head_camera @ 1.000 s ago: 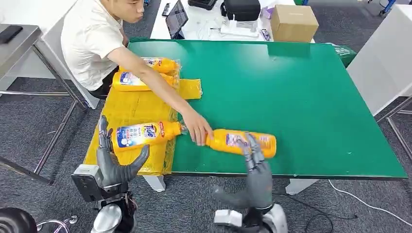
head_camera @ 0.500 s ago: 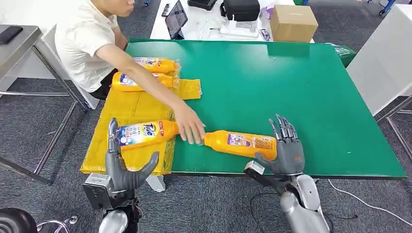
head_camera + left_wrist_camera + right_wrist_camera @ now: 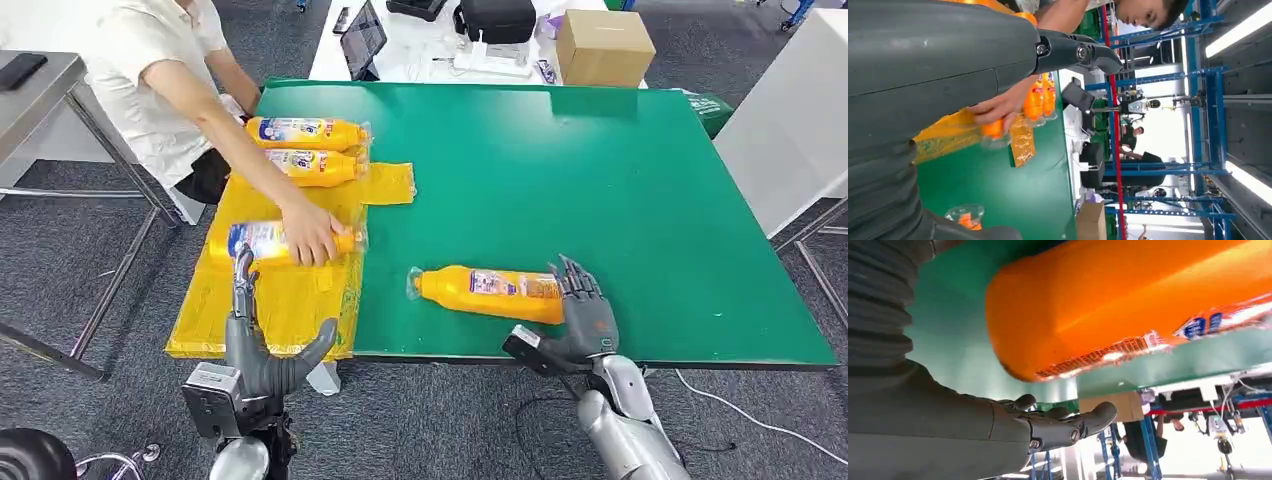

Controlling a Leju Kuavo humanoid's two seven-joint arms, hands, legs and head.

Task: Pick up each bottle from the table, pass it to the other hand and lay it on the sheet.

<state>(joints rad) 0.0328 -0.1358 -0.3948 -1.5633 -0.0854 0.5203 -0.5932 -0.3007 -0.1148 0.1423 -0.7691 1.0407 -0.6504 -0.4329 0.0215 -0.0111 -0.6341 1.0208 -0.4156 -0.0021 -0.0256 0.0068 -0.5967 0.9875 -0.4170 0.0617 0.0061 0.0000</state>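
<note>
Bottle (image 3: 492,292) lies on green table (image 3: 600,180), right hand (image 3: 585,315) spread beside it.

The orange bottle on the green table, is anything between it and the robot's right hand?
Nothing visible. The right hand is open right at the base end of the orange bottle, which lies alone on the green table. The person's hand is away on the yellow sheet, on another bottle.

Your head view looks forward and down from high over the green table (image 3: 620,190). Left wrist view, turned sideways, looks along the table toward blue racking (image 3: 1215,85). Right wrist view sits very near the orange bottle (image 3: 1128,305), which the head view shares.
</note>
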